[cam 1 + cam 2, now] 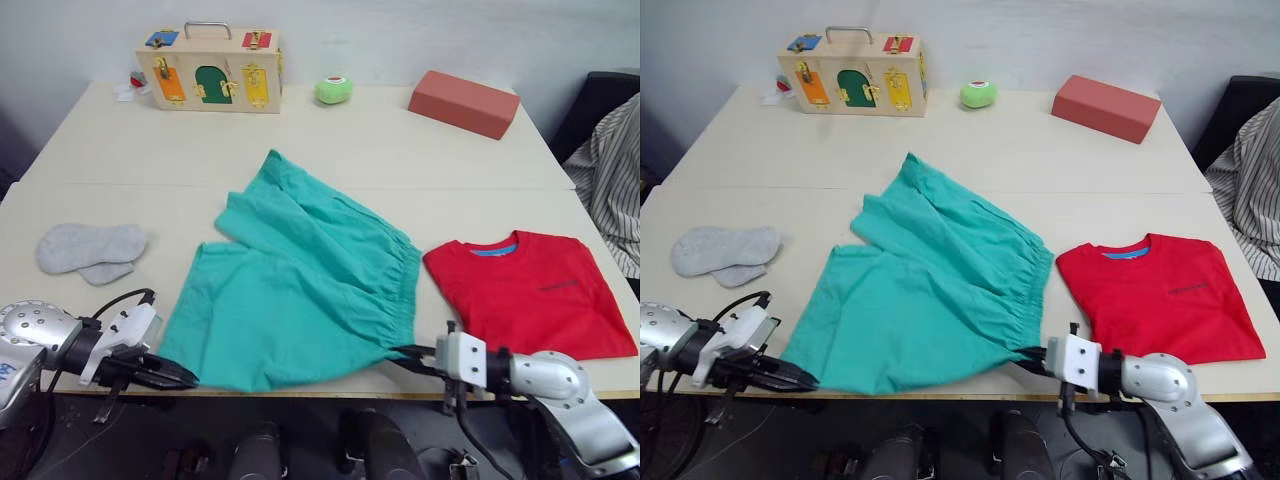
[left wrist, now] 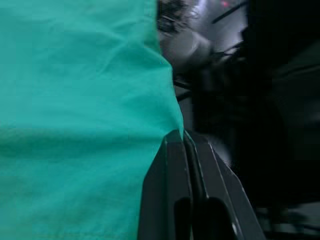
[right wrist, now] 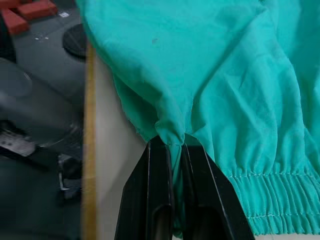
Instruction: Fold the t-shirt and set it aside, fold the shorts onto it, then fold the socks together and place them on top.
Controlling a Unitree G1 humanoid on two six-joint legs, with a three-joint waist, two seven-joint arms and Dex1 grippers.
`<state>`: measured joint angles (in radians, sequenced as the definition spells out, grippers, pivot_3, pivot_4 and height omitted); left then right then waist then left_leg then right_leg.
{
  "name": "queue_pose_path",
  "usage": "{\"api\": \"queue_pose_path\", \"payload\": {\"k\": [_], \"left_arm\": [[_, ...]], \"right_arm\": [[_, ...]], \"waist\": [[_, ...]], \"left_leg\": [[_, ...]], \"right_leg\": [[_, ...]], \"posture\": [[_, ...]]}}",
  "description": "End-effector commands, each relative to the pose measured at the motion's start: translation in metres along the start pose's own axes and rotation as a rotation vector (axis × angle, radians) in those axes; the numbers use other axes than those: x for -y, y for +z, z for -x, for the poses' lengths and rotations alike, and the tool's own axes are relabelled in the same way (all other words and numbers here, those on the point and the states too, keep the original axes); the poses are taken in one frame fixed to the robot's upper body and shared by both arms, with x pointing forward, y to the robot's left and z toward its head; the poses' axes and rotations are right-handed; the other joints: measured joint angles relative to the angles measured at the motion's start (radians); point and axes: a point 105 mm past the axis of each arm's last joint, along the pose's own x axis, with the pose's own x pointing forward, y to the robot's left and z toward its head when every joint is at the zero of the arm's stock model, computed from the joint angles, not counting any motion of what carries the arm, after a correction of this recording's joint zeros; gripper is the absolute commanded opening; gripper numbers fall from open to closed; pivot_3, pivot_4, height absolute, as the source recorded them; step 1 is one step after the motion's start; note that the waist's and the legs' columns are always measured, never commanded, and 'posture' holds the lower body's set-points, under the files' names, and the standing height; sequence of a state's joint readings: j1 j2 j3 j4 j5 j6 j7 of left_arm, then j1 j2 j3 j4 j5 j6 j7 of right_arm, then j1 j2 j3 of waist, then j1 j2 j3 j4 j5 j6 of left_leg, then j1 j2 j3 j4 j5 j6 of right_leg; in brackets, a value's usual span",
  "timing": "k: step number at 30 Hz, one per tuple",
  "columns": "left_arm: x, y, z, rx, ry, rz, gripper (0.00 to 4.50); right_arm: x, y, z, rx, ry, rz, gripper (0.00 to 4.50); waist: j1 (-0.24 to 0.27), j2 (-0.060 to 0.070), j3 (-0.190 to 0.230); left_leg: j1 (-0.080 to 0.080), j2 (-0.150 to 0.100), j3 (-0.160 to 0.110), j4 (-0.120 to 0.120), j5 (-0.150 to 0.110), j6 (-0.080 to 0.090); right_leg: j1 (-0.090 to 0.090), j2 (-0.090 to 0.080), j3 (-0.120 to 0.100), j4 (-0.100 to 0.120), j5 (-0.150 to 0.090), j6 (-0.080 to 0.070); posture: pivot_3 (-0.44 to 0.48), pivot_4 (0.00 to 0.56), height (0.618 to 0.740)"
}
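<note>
Both jaws pinch teal shorts (image 1: pixel 300 290), crumpled, near table's front edge.

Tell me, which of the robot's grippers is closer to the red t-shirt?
Right. The right gripper pinches the shorts at the table's near edge, just beside the t-shirt; the left gripper grips their near-left corner.

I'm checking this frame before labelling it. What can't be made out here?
- The orange drawstring of the shorts: not visible, cloth folds cover the waistband.
- Chest print on the t-shirt: too small to read.
- Underside of the socks: hidden; they overlap.
- Latches on the wooden box: too small.
</note>
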<state>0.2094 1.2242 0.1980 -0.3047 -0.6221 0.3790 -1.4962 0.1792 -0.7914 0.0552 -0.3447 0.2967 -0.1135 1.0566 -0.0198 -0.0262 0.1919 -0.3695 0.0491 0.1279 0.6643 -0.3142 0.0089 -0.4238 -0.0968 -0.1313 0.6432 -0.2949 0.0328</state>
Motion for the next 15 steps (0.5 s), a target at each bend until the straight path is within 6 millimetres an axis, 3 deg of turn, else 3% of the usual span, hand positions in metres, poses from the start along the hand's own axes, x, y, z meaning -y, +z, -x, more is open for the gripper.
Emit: {"api": "queue_pose_path", "payload": {"k": [1,5,8,15], "left_arm": [[0.017,-0.006,-0.005,-0.021,-0.041,0.060,0.04],[0.023,-0.003,-0.006,0.004,-0.037,0.074,0.04],[0.014,0.011,0.000,0.043,-0.001,0.030,0.04],[-0.064,0.094,0.046,0.243,0.234,-0.243,0.04]], "right_arm": [[-0.006,0.002,0.012,-0.002,0.019,0.025,0.00],[-0.013,0.001,0.016,-0.003,0.014,-0.003,0.00],[-0.017,0.010,0.020,0.045,0.001,-0.054,0.00],[0.009,0.044,0.031,0.187,-0.170,-0.249,0.00]], "waist": [[0.001,0.002,0.001],[0.011,0.001,0.001],[0.024,0.002,0.001],[0.055,0.002,0.001]], "left_leg": [[0.000,0.000,0.000,0.000,0.000,0.000],[-0.001,0.003,-0.001,0.000,0.002,-0.005],[-0.001,0.003,-0.001,-0.001,0.001,-0.005],[-0.002,0.001,-0.003,0.000,0.002,-0.004]], "right_leg": [[0.000,0.001,0.000,0.000,0.000,0.000],[-0.002,0.004,0.000,0.000,-0.003,-0.004],[-0.003,0.004,0.000,0.000,-0.003,-0.005],[-0.002,0.004,-0.001,0.001,-0.002,-0.004]], "posture": [[0.000,0.150,0.740],[0.000,0.150,0.740],[0.000,0.150,0.740],[0.000,0.150,0.740]]}}
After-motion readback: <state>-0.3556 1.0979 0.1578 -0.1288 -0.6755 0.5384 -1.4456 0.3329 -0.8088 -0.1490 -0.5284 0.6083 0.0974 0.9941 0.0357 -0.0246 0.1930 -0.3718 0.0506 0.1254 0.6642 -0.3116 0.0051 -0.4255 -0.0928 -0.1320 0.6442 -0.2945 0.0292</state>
